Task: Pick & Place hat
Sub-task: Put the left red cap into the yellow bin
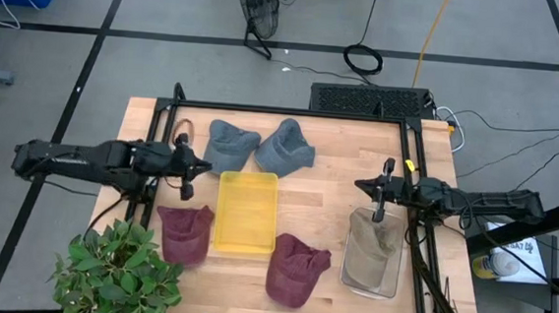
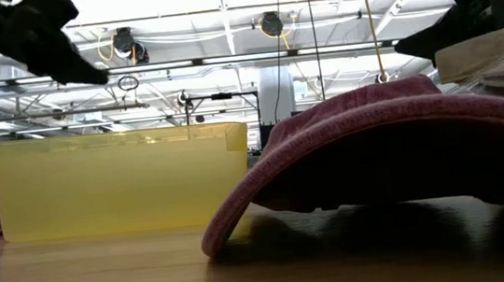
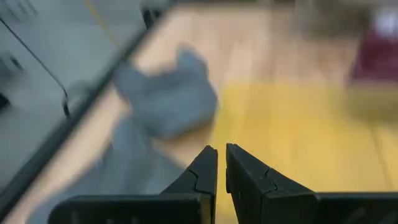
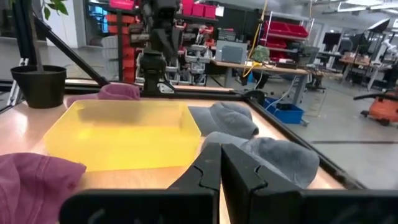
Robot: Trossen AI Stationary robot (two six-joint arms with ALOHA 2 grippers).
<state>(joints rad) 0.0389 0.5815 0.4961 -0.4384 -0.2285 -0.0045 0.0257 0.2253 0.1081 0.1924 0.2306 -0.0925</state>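
Two grey hats [image 1: 229, 145] [image 1: 285, 147] lie on the table's far part, also seen as grey hats [image 4: 224, 119] [image 4: 280, 155] in the right wrist view. Two maroon hats [image 1: 185, 234] [image 1: 296, 269] rest flat on either side of a yellow tray [image 1: 246, 210]. A beige hat [image 1: 372, 244] sits inside a clear bin [image 1: 389, 283]. My left gripper [image 1: 206, 166] [image 3: 222, 163] hovers slightly open beside the left grey hat. My right gripper [image 1: 362, 185] [image 4: 220, 163] hovers shut beyond the bin's far edge.
A potted plant [image 1: 118, 275] stands at the near left corner. A black metal frame [image 1: 293, 111] runs along the table's far edge and sides. In the low view the near maroon hat [image 2: 375, 147] fills the foreground beside the yellow tray [image 2: 115, 179].
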